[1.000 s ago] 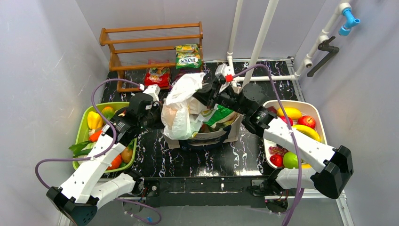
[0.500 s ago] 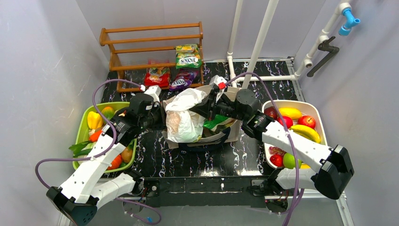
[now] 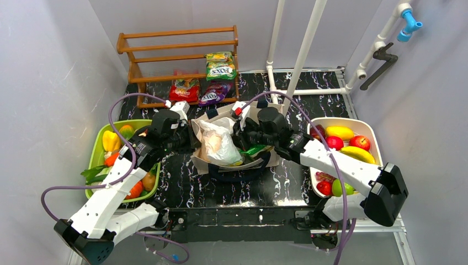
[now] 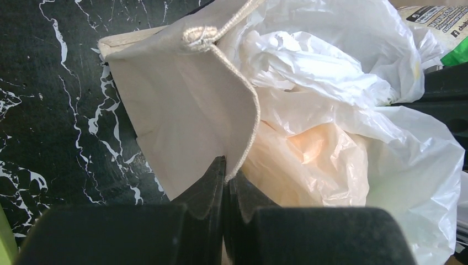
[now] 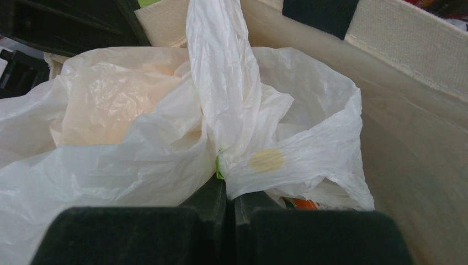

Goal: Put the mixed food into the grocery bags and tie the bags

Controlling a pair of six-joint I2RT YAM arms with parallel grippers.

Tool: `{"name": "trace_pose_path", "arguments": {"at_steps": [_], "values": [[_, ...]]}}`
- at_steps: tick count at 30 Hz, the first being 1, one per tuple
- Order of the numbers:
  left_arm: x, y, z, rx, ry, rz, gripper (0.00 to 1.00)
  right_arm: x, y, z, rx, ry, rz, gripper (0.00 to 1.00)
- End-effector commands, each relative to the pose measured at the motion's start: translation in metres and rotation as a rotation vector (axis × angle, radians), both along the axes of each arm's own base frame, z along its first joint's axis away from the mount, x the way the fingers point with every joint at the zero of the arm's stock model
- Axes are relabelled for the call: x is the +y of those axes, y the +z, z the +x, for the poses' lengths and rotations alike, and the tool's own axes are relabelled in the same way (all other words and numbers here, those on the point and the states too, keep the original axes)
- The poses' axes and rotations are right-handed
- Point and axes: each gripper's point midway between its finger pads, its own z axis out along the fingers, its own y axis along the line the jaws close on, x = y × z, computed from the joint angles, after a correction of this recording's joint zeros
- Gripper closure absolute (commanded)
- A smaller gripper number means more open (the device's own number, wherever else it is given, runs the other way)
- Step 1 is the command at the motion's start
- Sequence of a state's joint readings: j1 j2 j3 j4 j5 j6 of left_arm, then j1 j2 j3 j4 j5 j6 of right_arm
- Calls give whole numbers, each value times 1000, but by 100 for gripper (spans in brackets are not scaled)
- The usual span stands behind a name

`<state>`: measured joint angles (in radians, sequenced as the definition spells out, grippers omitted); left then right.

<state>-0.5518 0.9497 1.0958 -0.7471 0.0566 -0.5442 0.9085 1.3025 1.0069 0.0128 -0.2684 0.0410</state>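
Both jaws are clamped: left gripper (image 4: 225, 165) on canvas tote (image 4: 182, 110) rim, right gripper (image 5: 225, 176) on plastic bag (image 3: 216, 144). The bag is now lowered toward 6 o'clock into the tote; tying is judged outstanding.

Right gripper (image 5: 225, 185) jaws closed, pinching a twisted strip of the white plastic bag (image 5: 138, 160); the strip runs straight up from the fingertips. Orange-tinted contents show through the film up-left of the gripper. Beige canvas tote (image 5: 419, 143) wall right of gripper, bag inside it. Navy handle (image 5: 323, 14) above.
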Motion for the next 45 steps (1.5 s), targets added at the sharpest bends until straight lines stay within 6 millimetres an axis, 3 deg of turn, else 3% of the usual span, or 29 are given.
{"name": "trace_pose_path", "arguments": {"at_steps": [1, 6, 12, 15, 20, 33, 45], "values": [[2, 12, -8, 0, -5, -14, 100, -7, 35, 1, -76, -17, -32, 99], [2, 11, -7, 2, -3, -15, 100, -11, 78, -4, -109, -17, -37, 60], [1, 11, -6, 7, -4, -14, 100, -20, 127, -12, -153, -56, 21, 34], [1, 10, -7, 10, -6, -13, 100, -22, 146, -23, -128, -56, 65, 34], [1, 10, -7, 9, -6, -15, 100, -19, 157, -48, -58, -56, 135, 47], [0, 11, -8, 10, -6, -22, 100, 17, 111, -77, 59, -73, 89, 54], [1, 13, -11, 6, -1, -35, 100, 41, 61, -59, 64, -114, -24, 72]]}}
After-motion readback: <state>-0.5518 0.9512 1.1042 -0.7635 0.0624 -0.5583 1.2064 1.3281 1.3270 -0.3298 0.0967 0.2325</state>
